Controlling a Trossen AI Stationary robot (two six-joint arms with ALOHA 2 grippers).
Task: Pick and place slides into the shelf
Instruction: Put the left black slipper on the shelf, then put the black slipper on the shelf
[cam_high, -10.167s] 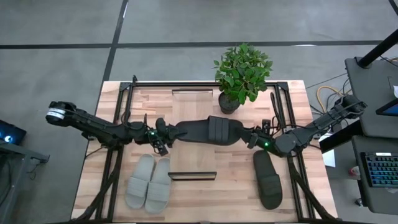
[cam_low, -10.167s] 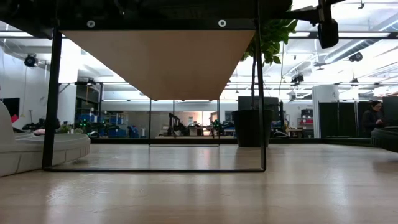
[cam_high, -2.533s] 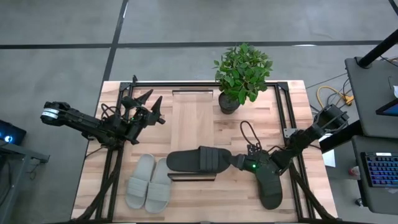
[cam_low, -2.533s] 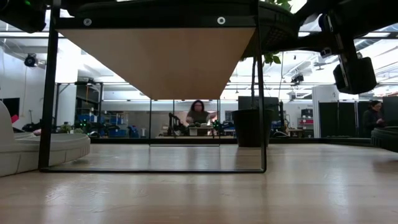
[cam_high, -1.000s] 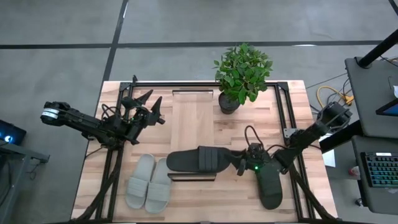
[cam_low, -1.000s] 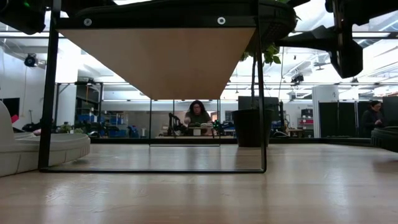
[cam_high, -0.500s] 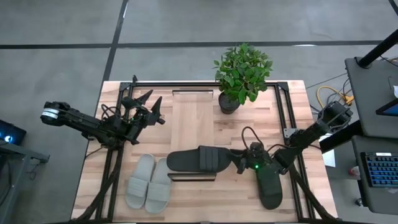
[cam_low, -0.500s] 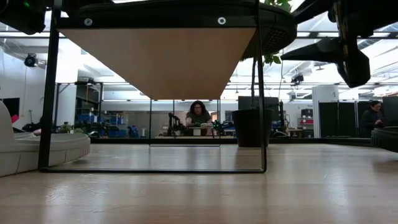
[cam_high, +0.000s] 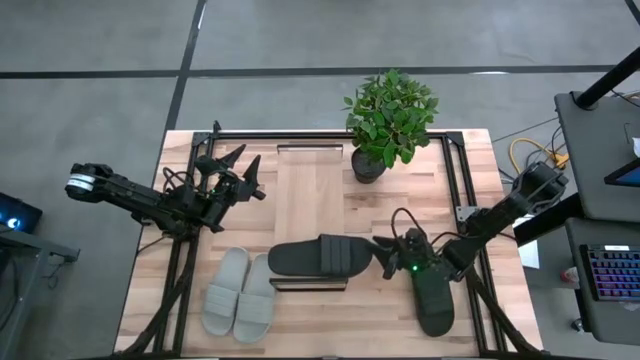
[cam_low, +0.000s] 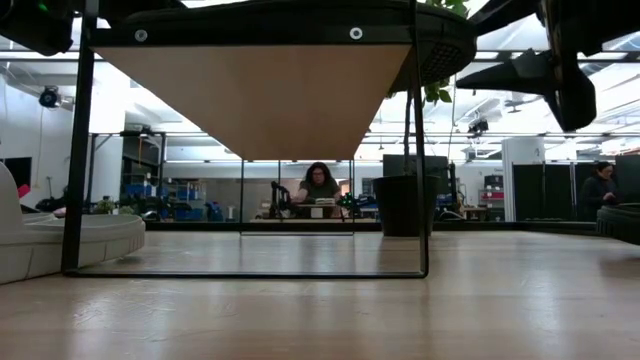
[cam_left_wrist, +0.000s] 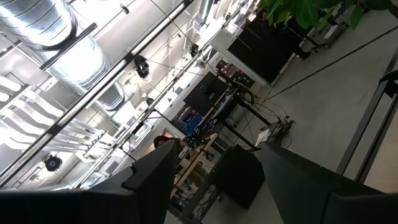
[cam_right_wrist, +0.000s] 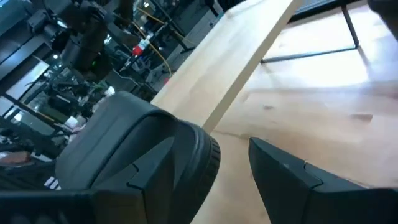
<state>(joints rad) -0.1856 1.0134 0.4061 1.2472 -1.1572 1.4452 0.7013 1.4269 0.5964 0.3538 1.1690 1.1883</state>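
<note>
One dark slide (cam_high: 322, 257) lies sole down across the near part of the shelf's wooden plank (cam_high: 310, 195), its ends overhanging both sides. My right gripper (cam_high: 384, 257) stands open at that slide's right end (cam_right_wrist: 140, 134), with its fingers apart from it in the low view (cam_low: 545, 72). The second dark slide (cam_high: 433, 300) lies on the table at the near right. The pale grey pair (cam_high: 240, 293) rests side by side at the near left. My left gripper (cam_high: 243, 158) hovers open over the table's left, pointing up and away (cam_left_wrist: 211, 168).
A potted plant (cam_high: 385, 115) stands at the far side, right of the plank. Dark metal rails (cam_high: 455, 180) run along the table's left and right sides. In the low view the shelf's thin frame (cam_low: 420, 160) stands on the table, and a person sits in the room behind.
My right gripper has turned at the wrist beside the dark slide's right end, so that one finger now points level toward the slide. The slide has moved to the near part of the shelf.
</note>
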